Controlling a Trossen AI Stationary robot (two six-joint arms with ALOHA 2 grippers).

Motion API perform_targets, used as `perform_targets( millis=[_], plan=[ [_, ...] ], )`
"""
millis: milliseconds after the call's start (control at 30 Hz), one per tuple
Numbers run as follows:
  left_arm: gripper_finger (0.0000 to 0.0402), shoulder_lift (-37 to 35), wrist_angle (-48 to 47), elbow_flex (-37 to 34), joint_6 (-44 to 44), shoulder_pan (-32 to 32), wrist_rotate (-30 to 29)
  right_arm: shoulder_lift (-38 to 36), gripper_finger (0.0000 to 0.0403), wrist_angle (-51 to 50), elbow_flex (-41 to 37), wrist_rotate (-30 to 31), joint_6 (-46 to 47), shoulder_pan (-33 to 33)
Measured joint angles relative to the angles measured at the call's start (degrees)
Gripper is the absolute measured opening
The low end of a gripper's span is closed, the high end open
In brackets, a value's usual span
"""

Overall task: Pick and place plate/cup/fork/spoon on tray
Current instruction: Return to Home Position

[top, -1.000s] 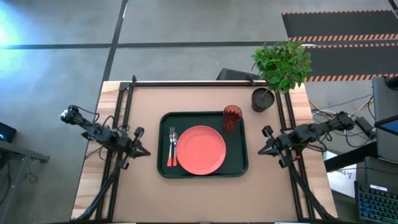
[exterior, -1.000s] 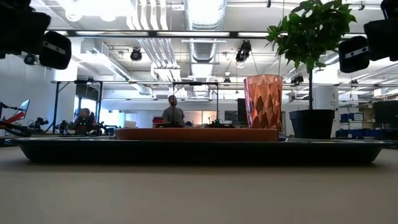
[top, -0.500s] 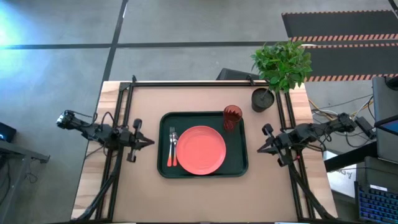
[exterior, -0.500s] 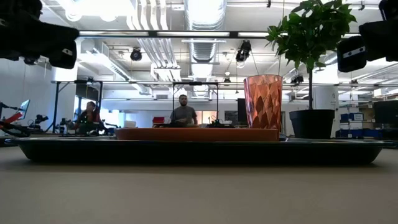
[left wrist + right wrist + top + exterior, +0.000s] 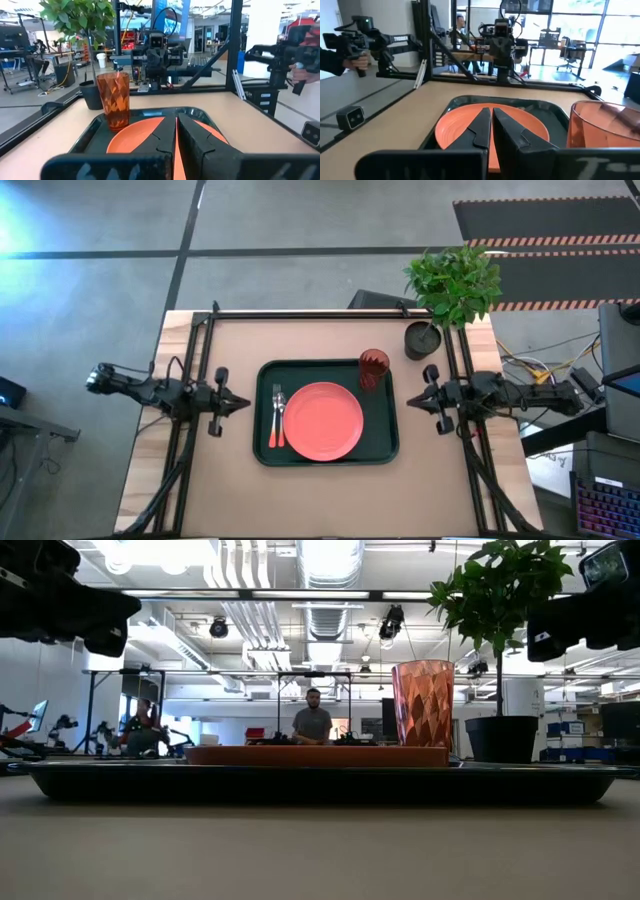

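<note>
The dark green tray (image 5: pixel 264 450) lies in the table's middle. On it rest the coral-orange plate (image 5: pixel 324 421), the red ribbed cup (image 5: pixel 373 367) upright at its far right corner, and the fork (image 5: pixel 278 398) and spoon (image 5: pixel 272 433) side by side left of the plate. My left gripper (image 5: pixel 240 403) hovers left of the tray, shut and empty, pointing right. My right gripper (image 5: pixel 415 401) hovers right of the tray, shut and empty, pointing left. The plate (image 5: pixel 135 140) and cup (image 5: pixel 113 100) show in the left wrist view, and the plate (image 5: pixel 470 127) and cup (image 5: pixel 605 127) in the right wrist view.
A potted plant (image 5: pixel 452 285) in a dark pot (image 5: pixel 421 340) stands at the far right, close to the cup. Black frame rails (image 5: pixel 190 370) run along the table's left, right and far sides. People show in the room beyond (image 5: pixel 313 724).
My left arm has swung and levelled out, its gripper now pointing straight at the tray's left side. My right gripper has turned likewise to point level at the tray's right side. The tableware on the tray has stayed still.
</note>
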Motion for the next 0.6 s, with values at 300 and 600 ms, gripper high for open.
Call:
perform_targets(
  millis=[300,600],
  plan=[
    [0.0000,3.72,-0.05,0.00,-0.09,0.00,0.02,2.77,0.0009,0.02,-0.02,0.23,2.51,0.00],
    [0.0000,6.65,2.24,0.00,-0.11,0.00,0.02,3.46,0.0009,0.66,-0.11,0.23,5.66,0.00]
  ],
)
